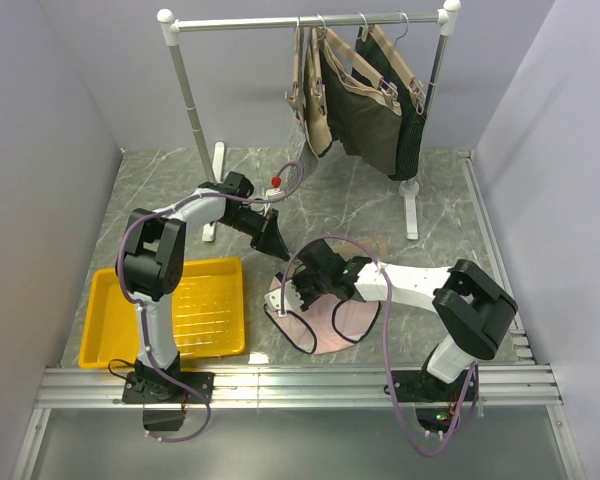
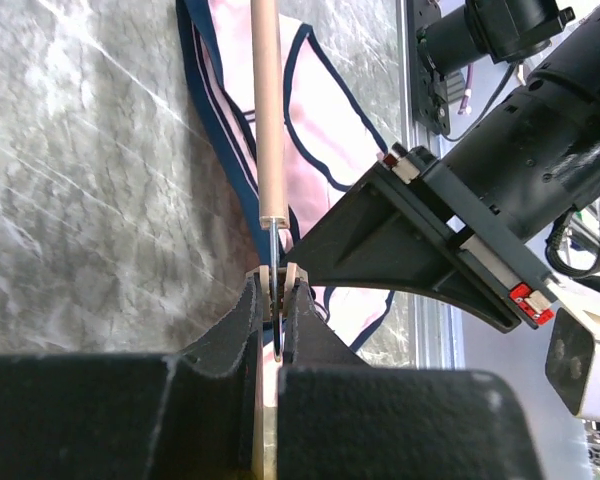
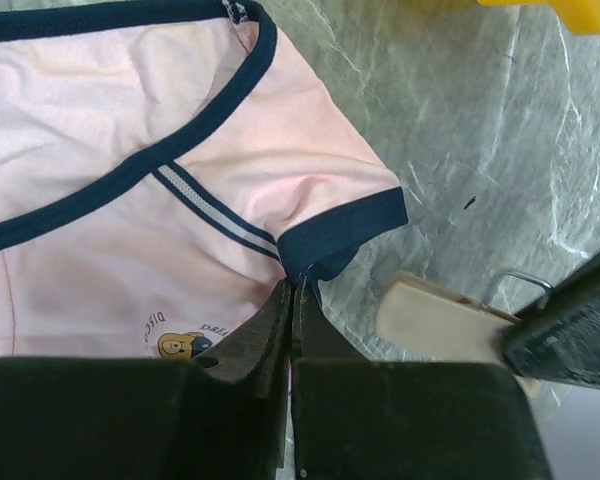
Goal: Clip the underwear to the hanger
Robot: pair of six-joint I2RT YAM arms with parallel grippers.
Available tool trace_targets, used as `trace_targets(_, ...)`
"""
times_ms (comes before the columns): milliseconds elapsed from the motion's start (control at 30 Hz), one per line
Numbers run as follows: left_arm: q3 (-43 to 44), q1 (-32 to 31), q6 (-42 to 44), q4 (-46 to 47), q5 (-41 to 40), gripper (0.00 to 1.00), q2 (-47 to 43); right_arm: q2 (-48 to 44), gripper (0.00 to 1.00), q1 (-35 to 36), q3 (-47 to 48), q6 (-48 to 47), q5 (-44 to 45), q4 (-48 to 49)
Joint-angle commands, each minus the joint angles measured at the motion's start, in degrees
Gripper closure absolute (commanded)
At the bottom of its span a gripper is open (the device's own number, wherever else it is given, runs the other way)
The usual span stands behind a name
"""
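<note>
tightly, the right gripper [image 3: 293,300] pinches a navy-edged corner of the underwear [image 3: 130,230], which lies on the marbled table [image 3: 500,150]; its print reads "disc…" beside a small yellow figure. the left gripper [image 2: 277,290] clamps the hanger [image 2: 268,110] by its end clip, bar crossing the fabric.

Walls: you see a plain pale grey left wall [image 1: 40,120], back wall [image 1: 250,80] and right wall [image 1: 565,150] | Surface: your table [image 1: 360,205] is grey marble-patterned, with metal rails [image 1: 300,385] along its near edge | Furniture: a white clothes rack [image 1: 310,21] stands at the back, with dark clothes [image 1: 365,115] hanging at its right end | Light: even, with soft shadows
</note>
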Motion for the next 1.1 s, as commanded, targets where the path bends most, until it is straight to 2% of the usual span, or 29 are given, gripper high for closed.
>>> trace_targets(0, 0.5, -0.4, 3.0, -1.2, 3.8, 1.00, 0.2, -2.7, 1.00, 0.5, 0.1, -2.1, -0.3, 1.4)
trace_targets(133, 0.8, -0.8, 3.7, -1.8, 3.9, 0.99, 0.7, -2.5, 1.00, 0.5, 0.6, -2.1, -0.1, 1.2)
trace_targets(467, 4.1, -0.9, 14.7, -14.6, 4.9, 0.99, 4.3, -2.3, 1.00, 0.4, 0.8, -1.5, 0.3, 1.5)
trace_targets(700, 2.6, -0.9, 13.7, -12.9, 4.2, 0.99, 2.8, -2.1, 1.00, 0.3, 1.2, -1.1, 0.1, 1.3)
trace_targets(900, -1.1, -0.9, 8.3, -4.8, 2.6, 1.00, -0.1, -2.7, 1.00, 0.2, 1.4, -1.2, -0.3, 0.9)
trace_targets(1067, 0.3, -1.5, 13.7, -9.7, 2.3, 0.99, 0.7, -2.5, 1.00, 0.2, 1.7, -0.7, -0.1, 0.6)
